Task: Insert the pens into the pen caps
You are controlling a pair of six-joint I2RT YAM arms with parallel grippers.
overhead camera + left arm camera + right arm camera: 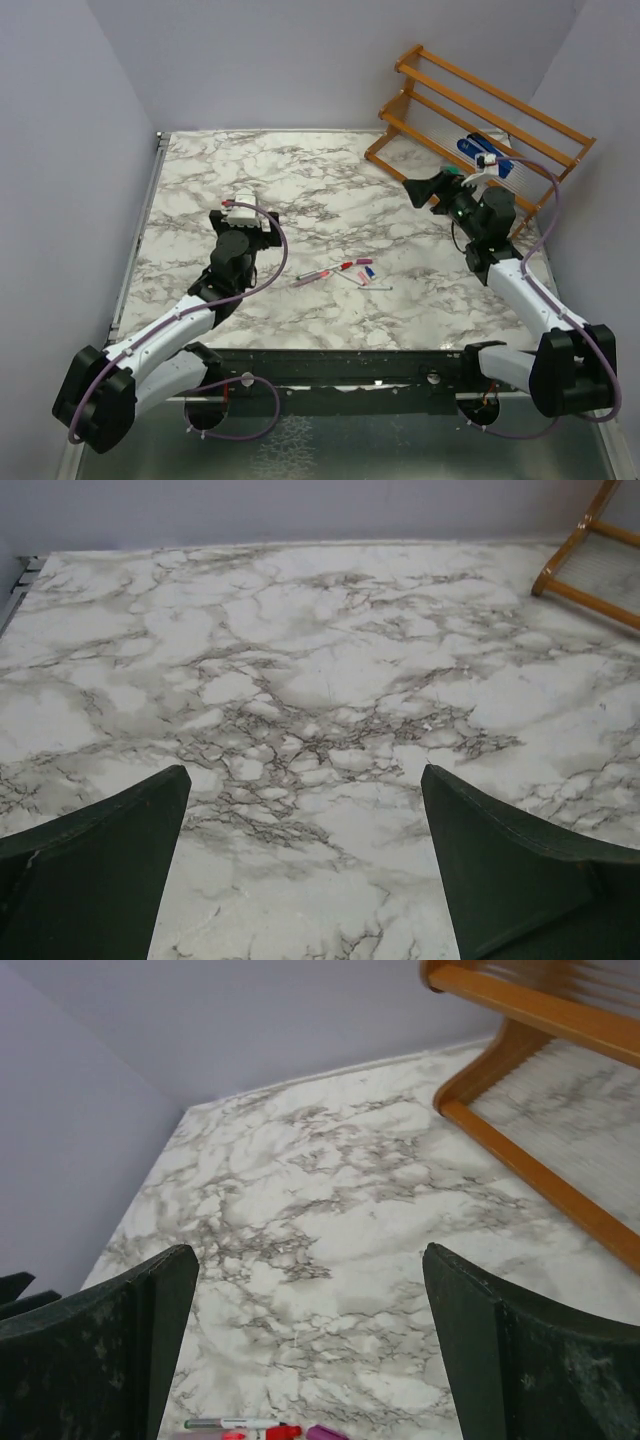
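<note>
Several thin pale pens [318, 275] lie in a loose cluster near the middle of the marble table [200, 180], with a red cap [347, 265], a pink cap [363, 262] and a blue cap [369, 271] among them. My left gripper [245, 213] is open and empty, left of the cluster; its wrist view [305, 772] shows only bare marble between the fingers. My right gripper [424, 190] is open and empty, up and to the right of the cluster. In its wrist view [309, 1250] a pen [235, 1424], a red piece [278, 1432] and a pink piece [325, 1433] show at the bottom edge.
An orange wooden rack [480, 110] stands at the back right, close behind my right gripper; it also shows in the left wrist view [590, 550] and the right wrist view [530, 1070]. A blue stapler-like object [483, 152] rests on it. Grey walls enclose the table.
</note>
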